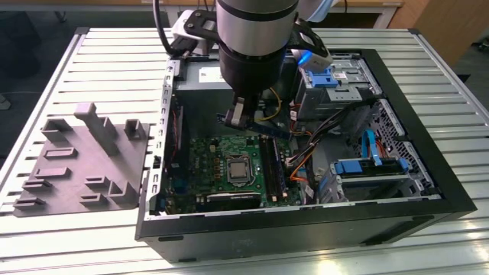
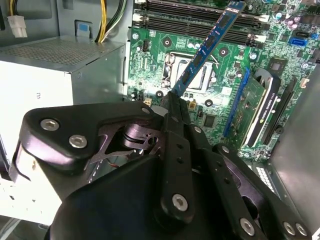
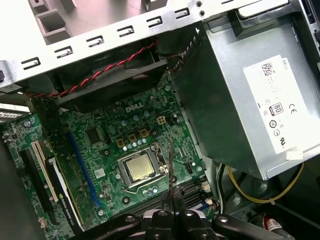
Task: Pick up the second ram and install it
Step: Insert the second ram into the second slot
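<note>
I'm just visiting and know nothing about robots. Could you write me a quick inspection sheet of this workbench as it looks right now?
Surface: slatted metal table carrying an open computer case laid on its side.
Job's things: second ram, a blue stick held tilted above the green motherboard, not seated in it.
Clutter: grey moulded fixture beside the case, on the exterior view's left.
Grippers: gripper shut on one end of the second ram.
Cables: yellow wires by the power supply; twisted red-black pair; blue cables.
Surroundings: wooden furniture behind the table.
</note>
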Controlling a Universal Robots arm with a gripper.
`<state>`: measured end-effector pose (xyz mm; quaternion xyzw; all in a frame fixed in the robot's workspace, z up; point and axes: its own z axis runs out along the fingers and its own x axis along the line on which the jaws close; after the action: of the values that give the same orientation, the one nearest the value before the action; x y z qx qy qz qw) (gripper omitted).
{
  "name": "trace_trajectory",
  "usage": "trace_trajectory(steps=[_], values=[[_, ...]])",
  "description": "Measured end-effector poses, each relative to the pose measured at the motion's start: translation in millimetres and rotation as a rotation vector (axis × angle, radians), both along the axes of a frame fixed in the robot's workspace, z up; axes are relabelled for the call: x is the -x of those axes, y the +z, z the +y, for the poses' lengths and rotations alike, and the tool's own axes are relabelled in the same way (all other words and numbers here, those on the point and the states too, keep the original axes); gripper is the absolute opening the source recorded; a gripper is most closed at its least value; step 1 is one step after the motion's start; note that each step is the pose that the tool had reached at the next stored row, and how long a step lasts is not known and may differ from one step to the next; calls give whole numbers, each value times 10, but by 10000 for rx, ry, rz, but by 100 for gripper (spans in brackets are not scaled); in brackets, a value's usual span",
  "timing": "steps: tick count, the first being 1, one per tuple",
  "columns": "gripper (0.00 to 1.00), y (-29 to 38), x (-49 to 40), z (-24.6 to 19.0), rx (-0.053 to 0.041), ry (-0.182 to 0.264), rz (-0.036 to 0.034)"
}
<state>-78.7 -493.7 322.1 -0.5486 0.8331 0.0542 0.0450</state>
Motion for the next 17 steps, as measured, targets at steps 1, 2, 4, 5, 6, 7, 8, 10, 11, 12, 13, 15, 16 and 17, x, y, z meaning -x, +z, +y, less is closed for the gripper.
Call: trace_trajectory(steps=[1,2,4,5,6,7,8,10,11,12,13,15,16,17], values=[[11,0,0,0,0,-41,1],[11,0,0,0,0,-79,0],[11,0,0,0,0,-164,0],[11,0,0,0,0,-206,0],[11,0,0,0,0,-249,0],[11,0,0,0,0,-305,1],[11,0,0,0,0,-368,0],[11,0,0,0,0,-493,0],[11,0,0,0,0,-555,0],[11,0,0,0,1,-609,1],[11,0,0,0,1,-668,1],[11,0,0,0,1,-776,0],[11,0,0,0,1,-829,1],[11,0,0,0,0,-878,0]])
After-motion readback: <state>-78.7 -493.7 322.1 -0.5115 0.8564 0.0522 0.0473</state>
